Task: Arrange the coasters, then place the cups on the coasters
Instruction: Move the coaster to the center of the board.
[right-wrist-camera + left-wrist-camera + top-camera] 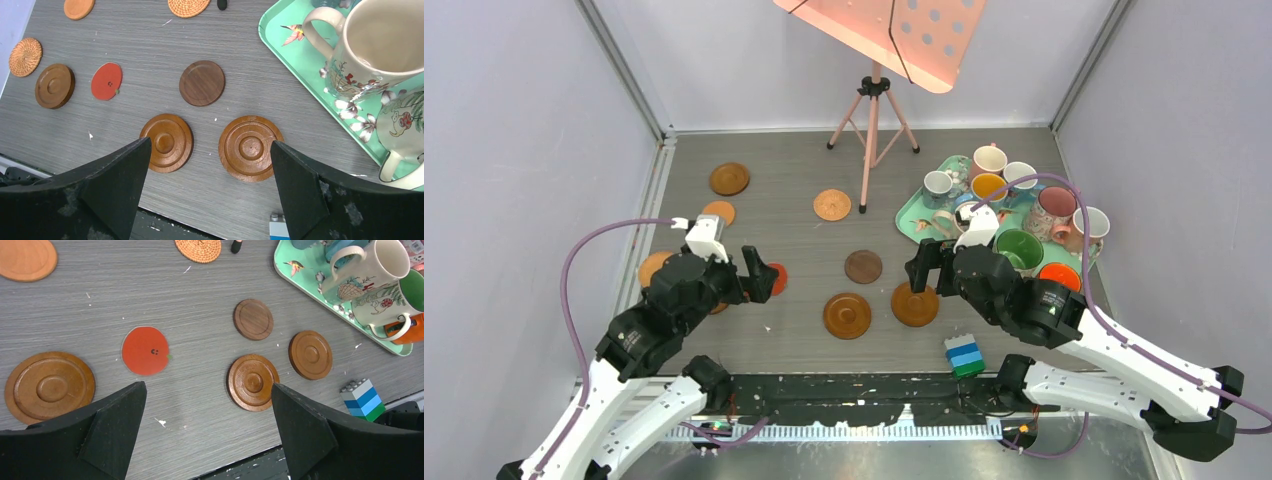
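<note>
Both the left gripper (207, 387) and right gripper (211, 142) are hovering open-jawed and empty, probably starting the arranging, next needing to descend onto the grooved coaster (250, 148) beneath the right jaws.

L pincer (757, 275) & R pincer (927, 268) both wide open, empty, hovering high, facing ea. other.

You have nine coasters (847, 315): one red, two woven, six wooden (one half hidden). Mugs (1020, 248): at least eight, crowded, exact count unclear. One tray (912, 210), one brick stack (965, 355), one tripod stand (871, 110).
</note>
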Available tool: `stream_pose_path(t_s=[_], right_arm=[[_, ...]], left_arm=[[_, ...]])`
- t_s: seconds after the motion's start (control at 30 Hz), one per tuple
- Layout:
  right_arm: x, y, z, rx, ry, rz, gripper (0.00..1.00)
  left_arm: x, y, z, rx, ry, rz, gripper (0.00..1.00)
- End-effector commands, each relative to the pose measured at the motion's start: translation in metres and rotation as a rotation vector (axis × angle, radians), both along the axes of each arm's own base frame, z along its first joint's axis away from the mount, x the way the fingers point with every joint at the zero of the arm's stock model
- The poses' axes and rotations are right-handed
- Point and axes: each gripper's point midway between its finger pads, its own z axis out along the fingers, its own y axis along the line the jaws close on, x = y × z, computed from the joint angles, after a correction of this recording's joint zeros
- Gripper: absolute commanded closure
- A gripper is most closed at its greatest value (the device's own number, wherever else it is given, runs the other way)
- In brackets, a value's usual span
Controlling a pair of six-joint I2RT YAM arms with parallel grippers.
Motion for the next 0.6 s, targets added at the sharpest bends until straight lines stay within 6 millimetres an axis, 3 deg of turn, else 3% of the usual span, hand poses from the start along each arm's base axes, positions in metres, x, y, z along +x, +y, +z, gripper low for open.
stream_pose_path(t_s=[0.0, 0.27, 0.4, 0.57], right_arm=[[0.004, -0.001, 0.011, 0.038, -0.026, -0.027, 0.03], [0.003, -0.002, 0.008, 0.036, -0.028, -0.029, 0.03], [0.007, -0.004, 0.006, 0.037, -0.04, -0.051, 0.03], [0.007, -0.002, 0.006, 0.039, -0.055, -0.033, 0.03]], left_arm=[[0.001, 0.002, 0.003, -0.013, -0.018, 0.018, 0.01], [0.005, 0.006, -0.002, -0.021, -0.031, 0.056, 0.01], [0.014, 0.009, -0.017, -0.004, -0.014, 0.111, 0.01], [0.034, 0.035, -0.032, 0.051, -0.036, 0.302, 0.01]])
